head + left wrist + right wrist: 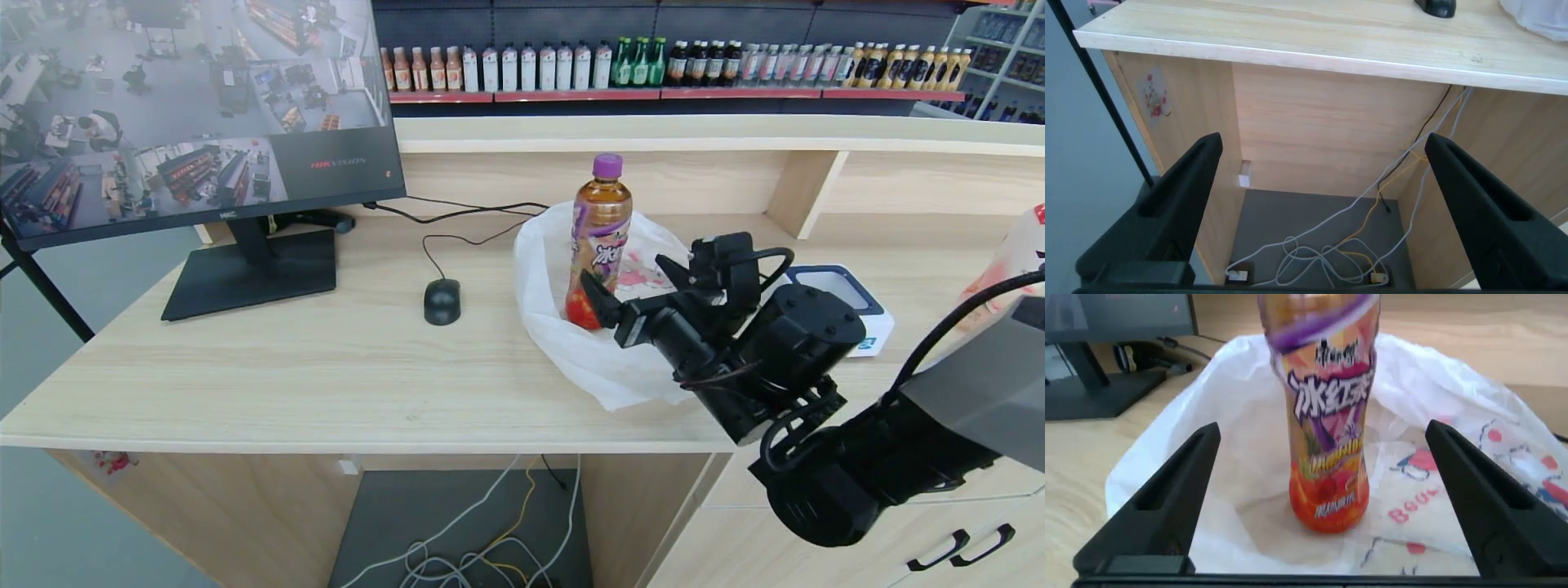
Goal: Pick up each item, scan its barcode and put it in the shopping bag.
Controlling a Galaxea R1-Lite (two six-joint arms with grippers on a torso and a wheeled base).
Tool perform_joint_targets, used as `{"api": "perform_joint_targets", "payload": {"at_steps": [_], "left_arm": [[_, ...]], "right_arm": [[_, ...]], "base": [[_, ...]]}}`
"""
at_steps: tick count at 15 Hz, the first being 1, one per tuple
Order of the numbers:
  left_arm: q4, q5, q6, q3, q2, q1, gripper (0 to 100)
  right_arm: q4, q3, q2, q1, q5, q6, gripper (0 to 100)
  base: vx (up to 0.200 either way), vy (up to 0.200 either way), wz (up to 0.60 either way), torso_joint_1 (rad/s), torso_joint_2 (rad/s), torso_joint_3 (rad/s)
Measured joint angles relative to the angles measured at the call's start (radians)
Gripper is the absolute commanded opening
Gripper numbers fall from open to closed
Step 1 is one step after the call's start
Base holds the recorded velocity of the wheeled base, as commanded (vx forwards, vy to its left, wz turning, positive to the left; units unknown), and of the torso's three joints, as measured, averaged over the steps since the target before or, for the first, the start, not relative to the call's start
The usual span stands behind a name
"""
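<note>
The bottle (pixel 600 237) stands upright in the white bag (pixel 588 359) on the surface (pixel 286 367). Right jaws spread wide, just near of it; left jaws wide, below the surface's near edge.

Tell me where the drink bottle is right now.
In the head view, the bottle stands upright on the white shopping bag, right of the mouse and just ahead of the open right claw.
</note>
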Motion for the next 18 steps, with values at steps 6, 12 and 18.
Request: {"api": "perform_joint_targets", "payload": {"at_steps": [6,12,18], "left_arm": [[0.0,0.0,0.001,0.0,0.0,0.0,100],[0.0,0.0,0.001,0.0,0.0,0.0,100],[0.0,0.0,0.001,0.0,0.0,0.0,100]], "right_arm": [[-0.031,0.24,-0.15,0.06,-0.005,0.032,100],[-0.031,0.277,-0.239,0.078,-0.005,0.026,100],[-0.033,0.269,-0.242,0.089,-0.005,0.026,100]], "base": [[0.0,0.0,0.0,0.0,0.0,0.0],[0.0,0.0,0.0,0.0,0.0,0.0],[0.0,-0.133,0.0,-0.001,0.0,0.002]]}}
